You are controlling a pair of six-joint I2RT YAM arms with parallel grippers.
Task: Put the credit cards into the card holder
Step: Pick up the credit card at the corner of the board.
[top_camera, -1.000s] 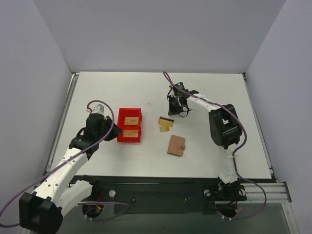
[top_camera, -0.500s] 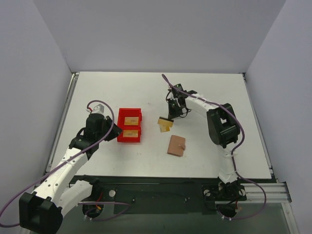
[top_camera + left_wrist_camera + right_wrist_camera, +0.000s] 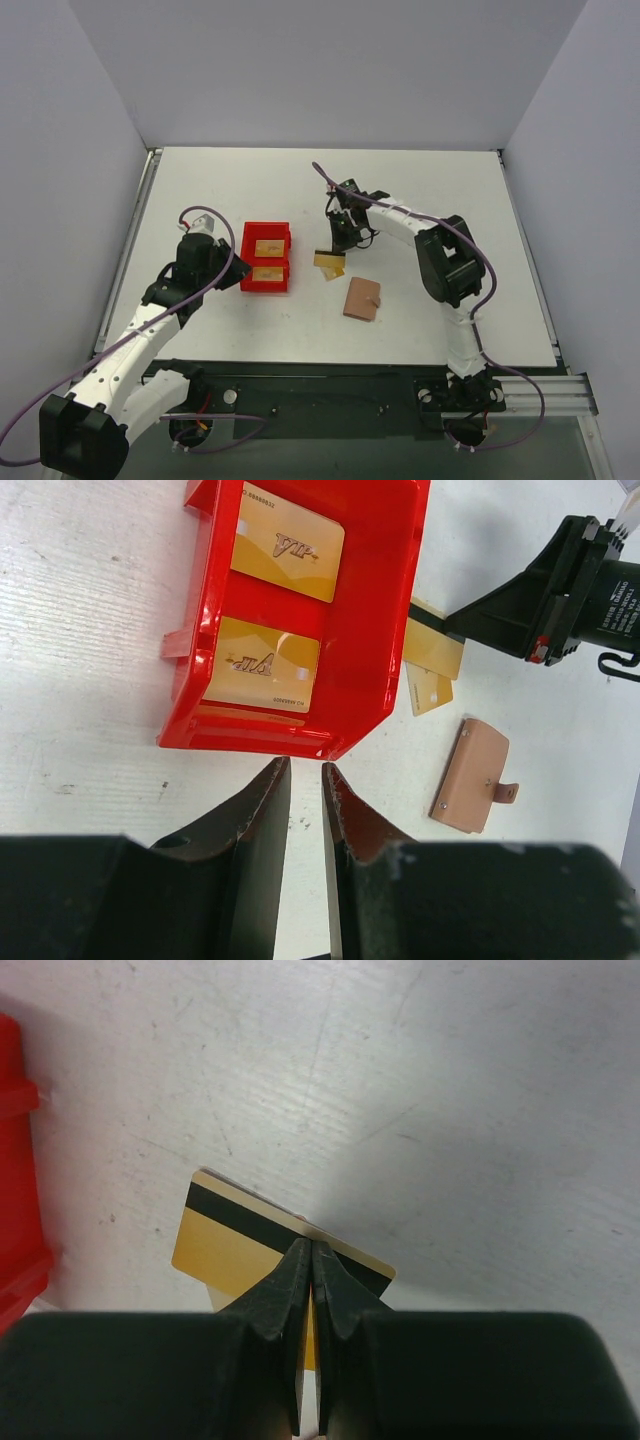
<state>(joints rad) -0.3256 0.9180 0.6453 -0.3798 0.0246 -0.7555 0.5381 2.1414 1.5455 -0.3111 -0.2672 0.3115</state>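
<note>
Right gripper (image 3: 343,236): fingers pressed flat together, and I see no gap at the tips in the wrist view. The tips sit on the dark stripe of the striped card (image 3: 235,1240), which lies stripe-up on the table (image 3: 450,190). The contact looks like touch from above, not a pinch. I cannot tell how hard it bears down.

Striped card: just off the right wall of the red bin (image 3: 382,620) in the top view, not touching it. A second loose card (image 3: 428,691) pokes out from under it on the side toward the arm bases, a little farther from the bin.

Inside the bin: two more gold cards, face up with "VIP" print, one at the far end (image 3: 288,542) and one at the near end (image 3: 268,665).

Card holder (image 3: 362,298): folded shut, clasp tab showing. It is right of the bin beyond the loose cards and closer to the bases, clear of both cards and the bin.

Left gripper (image 3: 305,770): on the bin's left side in the top view. Its fingers are a narrow slit apart with nothing between them, and the tips are just short of the bin's outer wall.
</note>
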